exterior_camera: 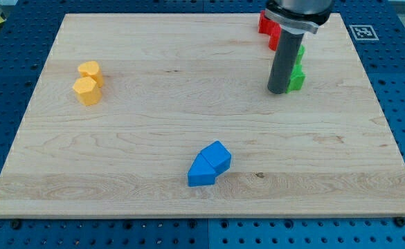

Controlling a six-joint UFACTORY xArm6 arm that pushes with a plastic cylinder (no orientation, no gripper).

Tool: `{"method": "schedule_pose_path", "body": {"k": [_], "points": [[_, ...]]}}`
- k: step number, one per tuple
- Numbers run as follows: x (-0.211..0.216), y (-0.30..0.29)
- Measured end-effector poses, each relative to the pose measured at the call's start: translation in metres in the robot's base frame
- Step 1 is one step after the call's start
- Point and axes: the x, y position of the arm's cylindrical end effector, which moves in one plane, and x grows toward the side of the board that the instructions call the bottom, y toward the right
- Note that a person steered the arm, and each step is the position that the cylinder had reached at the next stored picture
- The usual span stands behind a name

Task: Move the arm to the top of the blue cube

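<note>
Two blue blocks touch near the view's bottom centre: a blue cube [218, 156] above and to the right, and a blue wedge-like block [201, 172] below and to the left. My tip [279, 91] rests on the board at the upper right, well above and to the right of the blue cube, far from it. The rod is dark grey and upright. It stands right beside the green blocks [297, 77], partly hiding them.
Red blocks [268, 28] lie at the top right, partly hidden behind the arm. Two yellow blocks [88, 82] sit together at the upper left. The wooden board [119, 138] lies on a blue perforated table.
</note>
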Motion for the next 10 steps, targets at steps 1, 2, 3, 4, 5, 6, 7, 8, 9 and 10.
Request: {"method": "schedule_pose_path", "body": {"k": [1, 2, 3, 4, 5, 6, 7, 8, 9, 10], "points": [[0.000, 0.016], [0.000, 0.024], [0.006, 0.017], [0.029, -0.023], [0.030, -0.030], [0.030, -0.030], [0.030, -0.039], [0.030, -0.081], [0.030, -0.101], [0.030, -0.109]]}}
